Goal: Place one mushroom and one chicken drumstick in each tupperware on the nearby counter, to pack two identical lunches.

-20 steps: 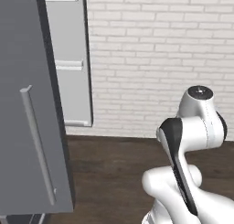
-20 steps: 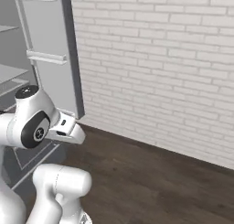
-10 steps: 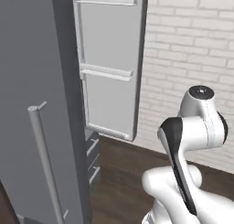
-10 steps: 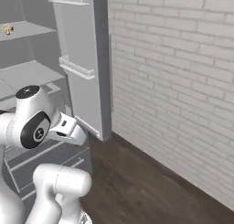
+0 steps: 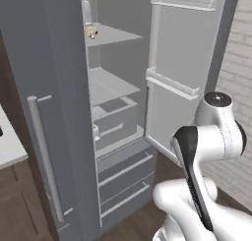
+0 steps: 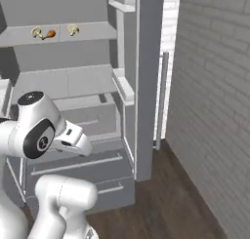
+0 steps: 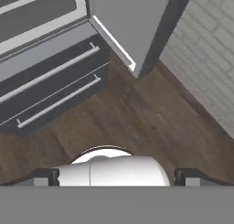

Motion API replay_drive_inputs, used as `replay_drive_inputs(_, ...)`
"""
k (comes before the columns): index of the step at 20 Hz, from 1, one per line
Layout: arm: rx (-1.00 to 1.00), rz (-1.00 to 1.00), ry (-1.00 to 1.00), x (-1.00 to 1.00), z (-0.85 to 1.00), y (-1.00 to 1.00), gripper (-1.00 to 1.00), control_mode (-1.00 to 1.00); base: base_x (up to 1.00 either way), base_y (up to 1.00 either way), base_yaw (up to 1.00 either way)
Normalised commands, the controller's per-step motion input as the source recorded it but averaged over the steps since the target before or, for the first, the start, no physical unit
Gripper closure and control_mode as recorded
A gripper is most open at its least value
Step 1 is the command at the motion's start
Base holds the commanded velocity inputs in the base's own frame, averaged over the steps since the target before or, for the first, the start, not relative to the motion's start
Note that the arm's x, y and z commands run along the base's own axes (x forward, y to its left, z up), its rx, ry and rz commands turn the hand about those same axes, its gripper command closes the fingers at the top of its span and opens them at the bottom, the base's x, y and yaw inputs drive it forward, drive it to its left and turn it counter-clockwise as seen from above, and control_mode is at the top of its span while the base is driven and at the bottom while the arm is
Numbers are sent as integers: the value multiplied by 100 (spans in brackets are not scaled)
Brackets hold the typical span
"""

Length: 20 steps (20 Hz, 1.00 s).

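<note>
On the top shelf of the open fridge lie a beige mushroom (image 6: 36, 32), an orange-brown chicken drumstick (image 6: 50, 34) right beside it, and a second mushroom (image 6: 73, 29) further right. One mushroom (image 5: 91, 32) also shows in the left base view. My gripper (image 7: 116, 176) is open, its fingertips (image 7: 45, 176) wide apart with nothing between them, pointing down at the wood floor in front of the fridge drawers. It hangs well below that shelf. A corner of the pale counter (image 5: 6, 147) shows at far left. The tupperware is out of view.
The fridge door (image 5: 182, 73) stands open on the right, with door racks on its inner side. Grey drawers with bar handles (image 7: 48, 74) fill the fridge's lower part. A brick wall (image 6: 215, 101) runs along the right. Dark wood floor (image 7: 137, 113) lies in front.
The whole picture has swung: the base has turned from the brick wall toward the open fridge, so its shelves and the food now show. The arm keeps the same pose.
</note>
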Motion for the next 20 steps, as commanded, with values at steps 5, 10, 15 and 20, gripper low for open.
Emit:
replay_drive_inputs(5, 0, 0, 0, 0, 0, 0, -100, 100, 47, -7, 74)
replay_drive_inputs(10, 0, 0, 0, 0, 0, 0, -100, 100, 73, -41, 54)
replay_drive_inputs(15, 0, 0, 0, 0, 0, 0, -100, 100, 39, -68, 17)
replay_drive_inputs(20, 0, 0, 0, 0, 0, 0, -100, 100, 47, -11, 1)
